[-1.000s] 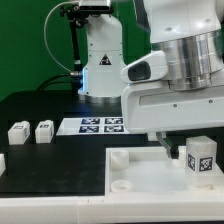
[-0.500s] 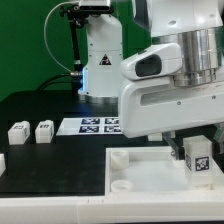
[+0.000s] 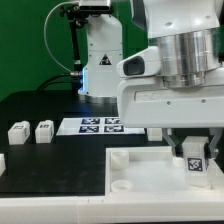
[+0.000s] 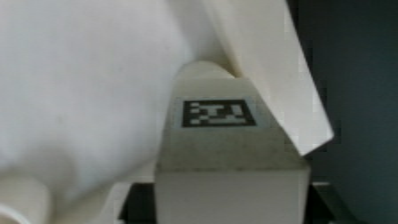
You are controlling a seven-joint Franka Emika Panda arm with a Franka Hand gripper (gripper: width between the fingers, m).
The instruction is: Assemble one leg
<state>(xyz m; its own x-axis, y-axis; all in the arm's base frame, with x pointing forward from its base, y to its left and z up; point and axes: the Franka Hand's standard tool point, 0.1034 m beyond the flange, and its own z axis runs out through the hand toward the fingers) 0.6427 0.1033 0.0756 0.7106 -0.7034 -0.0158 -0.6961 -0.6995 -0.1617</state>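
Observation:
My gripper [image 3: 192,150] is shut on a white leg [image 3: 193,159] with a black-and-white marker tag on its face. It holds the leg upright over the exterior view's right part of the large white tray-like piece [image 3: 140,175], which has round corner sockets [image 3: 119,184]. In the wrist view the held leg [image 4: 221,150] fills the middle with its tag facing the camera, and dark fingers [image 4: 143,196] press on both its sides. Two more legs [image 3: 18,131] [image 3: 44,131] lie on the black table at the exterior view's left.
The marker board [image 3: 97,125] lies flat on the table behind the tray-like piece. The robot's white base [image 3: 100,60] stands at the back. Another small white part [image 3: 2,161] sits at the exterior view's left edge.
My gripper has shifted slightly to the exterior view's left and turned, and it has now closed on the leg over the tray-like piece.

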